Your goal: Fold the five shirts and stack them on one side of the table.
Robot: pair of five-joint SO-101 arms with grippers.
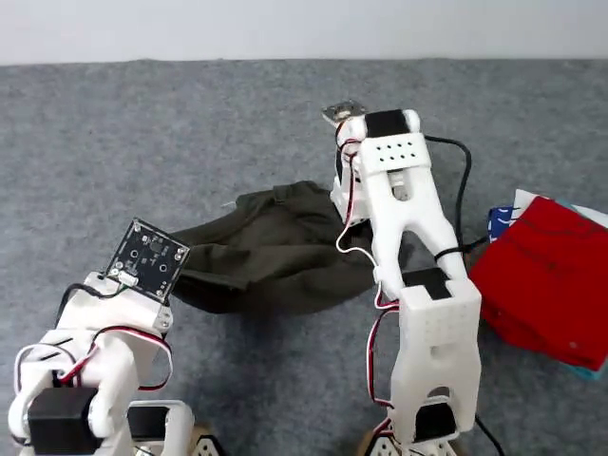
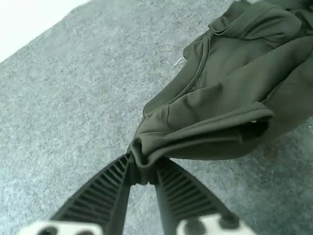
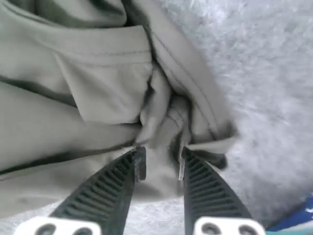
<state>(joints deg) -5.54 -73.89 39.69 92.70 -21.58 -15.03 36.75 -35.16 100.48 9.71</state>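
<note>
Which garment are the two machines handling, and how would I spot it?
On the grey table, look near the middle. A crumpled shirt lies there, pinched by the left end effector, with the right end effector still partly open over it. It is dark olive and rumpled, unlike the folded red shirt off to one side.

A grey, felt-like mat covers the counter (image 1: 142, 123) from edge to edge, its surface mottled and slightly fuzzy. Along the far side, the mat ends in a straight line against a plain white wall (image 1: 285, 28), which also shows as a pale corner (image 2: 29, 19) in the left wrist view.
</note>
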